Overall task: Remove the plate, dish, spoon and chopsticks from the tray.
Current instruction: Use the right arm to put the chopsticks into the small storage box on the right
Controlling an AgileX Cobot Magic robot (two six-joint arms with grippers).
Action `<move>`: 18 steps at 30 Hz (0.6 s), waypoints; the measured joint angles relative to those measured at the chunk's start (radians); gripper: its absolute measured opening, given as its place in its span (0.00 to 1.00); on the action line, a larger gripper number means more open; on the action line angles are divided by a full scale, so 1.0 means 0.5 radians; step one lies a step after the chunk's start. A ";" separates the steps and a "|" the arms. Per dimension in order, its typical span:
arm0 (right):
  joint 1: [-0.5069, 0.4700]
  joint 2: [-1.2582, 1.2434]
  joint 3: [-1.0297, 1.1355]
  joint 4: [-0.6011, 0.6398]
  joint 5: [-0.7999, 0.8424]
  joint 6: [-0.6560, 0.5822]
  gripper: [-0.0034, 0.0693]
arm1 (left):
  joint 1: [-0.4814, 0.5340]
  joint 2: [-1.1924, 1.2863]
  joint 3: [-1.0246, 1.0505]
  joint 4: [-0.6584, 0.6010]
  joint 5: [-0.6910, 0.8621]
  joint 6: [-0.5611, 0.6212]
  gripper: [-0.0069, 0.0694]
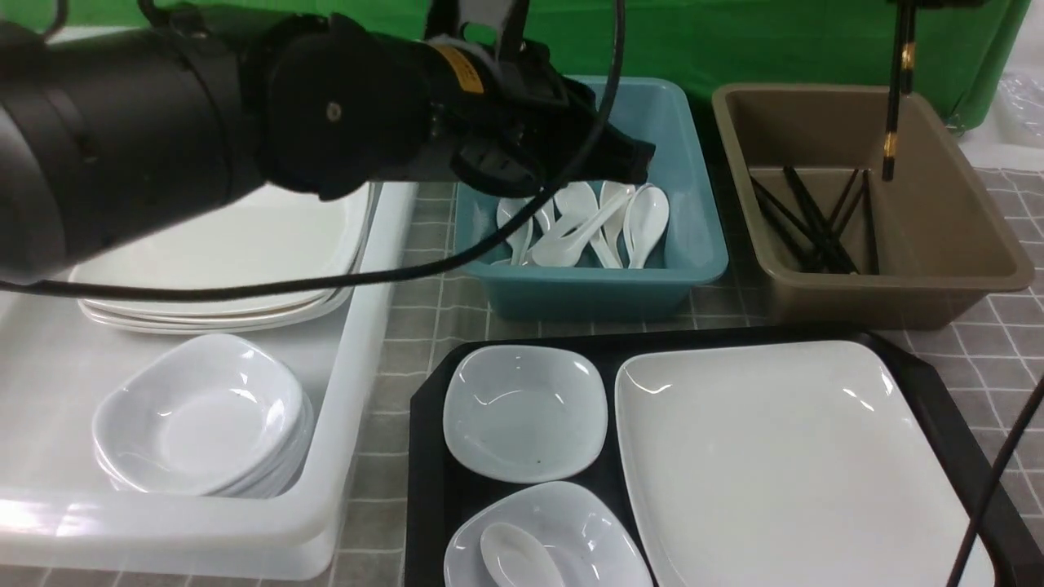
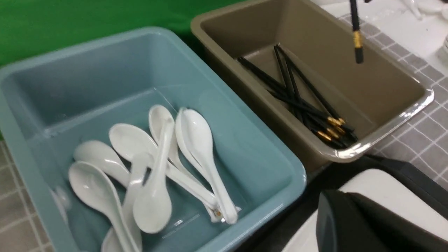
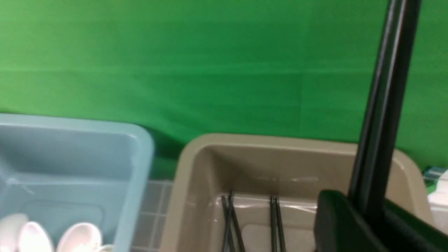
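Two chopsticks, pinched by the jaws of the right gripper, hang high over the brown bin. Dropped from there, they may bounce out. The jaws of the left gripper are shut.

No legible text; yellow label on left arm too blurred to read.

A pair of long thin black chopsticks is rising steeply, the two sticks pressed close together, out of the black right gripper, which is gripping them low down. Behind them a brown plastic rectangular bin is standing with several loose black chopsticks lying on its floor. Across a strip of grey checked cloth, a teal plastic bin is holding glossy white spoons. A green backdrop is filling the space behind both bins.
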 joint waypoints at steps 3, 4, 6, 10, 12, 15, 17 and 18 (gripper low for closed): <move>-0.002 0.100 0.000 0.000 -0.014 0.002 0.14 | -0.006 0.022 -0.006 -0.062 0.136 0.066 0.10; -0.002 0.119 0.000 0.000 -0.007 0.002 0.14 | -0.006 0.022 -0.008 -0.065 0.180 0.072 0.10; -0.002 0.161 0.000 0.000 0.032 0.007 0.14 | -0.006 0.022 -0.019 -0.080 0.351 0.074 0.10; -0.004 0.218 0.000 0.000 0.183 0.007 0.19 | -0.006 0.022 -0.029 -0.089 0.732 0.081 0.10; -0.004 0.228 0.000 0.002 0.263 0.007 0.24 | -0.006 0.022 -0.029 -0.089 0.852 0.081 0.10; -0.004 0.230 0.000 0.002 0.414 0.007 0.33 | -0.006 0.022 -0.029 -0.089 0.999 0.081 0.10; -0.004 0.230 0.000 0.002 0.509 0.007 0.39 | -0.006 0.022 -0.032 -0.094 1.037 0.081 0.10; -0.004 0.230 0.000 0.002 0.523 0.007 0.41 | -0.006 0.022 -0.032 -0.095 1.043 0.081 0.10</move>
